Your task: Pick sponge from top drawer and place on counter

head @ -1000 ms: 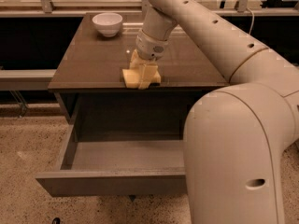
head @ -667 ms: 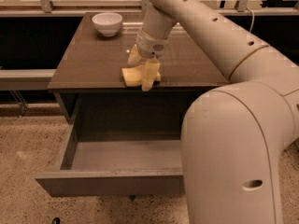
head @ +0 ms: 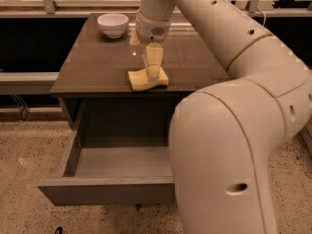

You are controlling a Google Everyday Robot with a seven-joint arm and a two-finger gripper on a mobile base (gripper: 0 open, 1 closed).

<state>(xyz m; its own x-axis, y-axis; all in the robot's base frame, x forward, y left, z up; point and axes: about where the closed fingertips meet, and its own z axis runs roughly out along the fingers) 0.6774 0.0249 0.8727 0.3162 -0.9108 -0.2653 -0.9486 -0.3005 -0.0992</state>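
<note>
The pale-yellow sponge [head: 138, 81] rests flat on the glossy dark brown counter [head: 97, 62], close to its front edge. My gripper [head: 153, 74] points straight down from the arm above and is open above the sponge, not holding it. The top drawer [head: 117, 162] is pulled open below the counter; the part of its grey interior that shows holds nothing. The drawer's right part is hidden behind my arm.
A white bowl [head: 112, 24] stands at the back left of the counter. My large white arm [head: 229, 145] fills the right side of the view. Speckled floor [head: 24, 150] lies around the cabinet, and a railing runs behind it.
The gripper has opened wider and risen from the sponge; the sponge now lies flat on the counter near the front edge.
</note>
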